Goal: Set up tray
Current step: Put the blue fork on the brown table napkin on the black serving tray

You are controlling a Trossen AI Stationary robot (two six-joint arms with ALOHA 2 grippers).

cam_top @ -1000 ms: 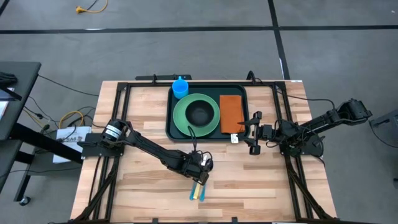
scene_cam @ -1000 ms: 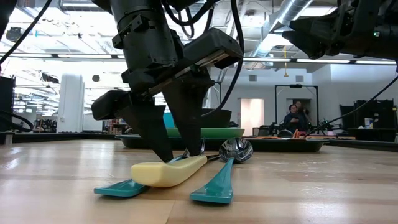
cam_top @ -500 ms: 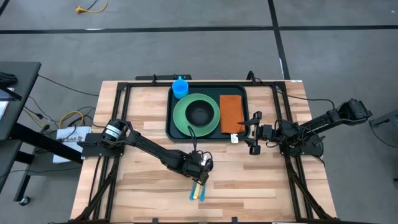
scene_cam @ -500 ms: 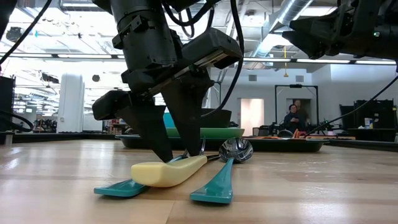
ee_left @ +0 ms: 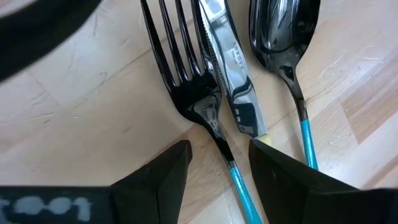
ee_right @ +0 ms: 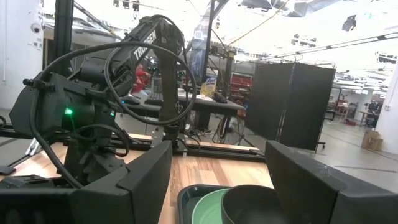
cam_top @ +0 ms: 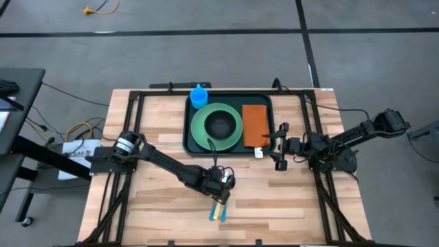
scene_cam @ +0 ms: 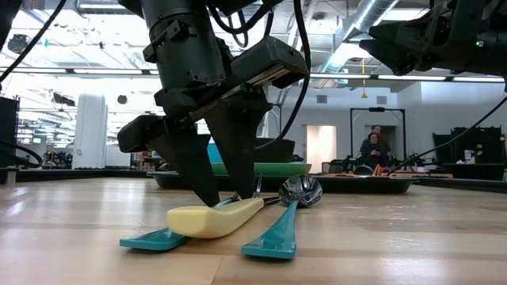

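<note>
While the tray (cam_top: pixel 230 96) sits at the far middle of the wooden table (cam_top: pixel 158 137), dark green with a raised rim, it holds a round light-green plate (cam_top: pixel 204 130) with a dark bowl (cam_top: pixel 220 125) on it. Blue cup (cam_top: pixel 198 96) stands in the tray's far left corner, touching the plate's edge area. Orange rectangular napkin (cam_top: pixel 254 125) lies flat in the tray to the right of the plate.

Cutlery lies on bare table well in front of the tray, not on it: fork (ee_left: pixel 186 74), knife (ee_left: pixel 231 81) and spoon (ee_left: pixel 283 37), side by side with heads toward the tray. Fork and spoon have teal handles; knife has a pale yellow handle (scene_cam: pixel 214 218) that lies across the fork's teal handle in the low view.

Left gripper (cam_top: pixel 221 190) is down over the cutlery, fingers (ee_left: pixel 155 180) apart and straddling the fork's neck, tips at table level, not clamped on anything that can be seen.

Right gripper (cam_top: pixel 279 147) hovers just off the tray's right front corner, beside the napkin, jaws spread wide and empty; its wrist view looks across the plate and bowl.

A person (scene_cam: pixel 371 150) is seated in the room far behind the table.
</note>
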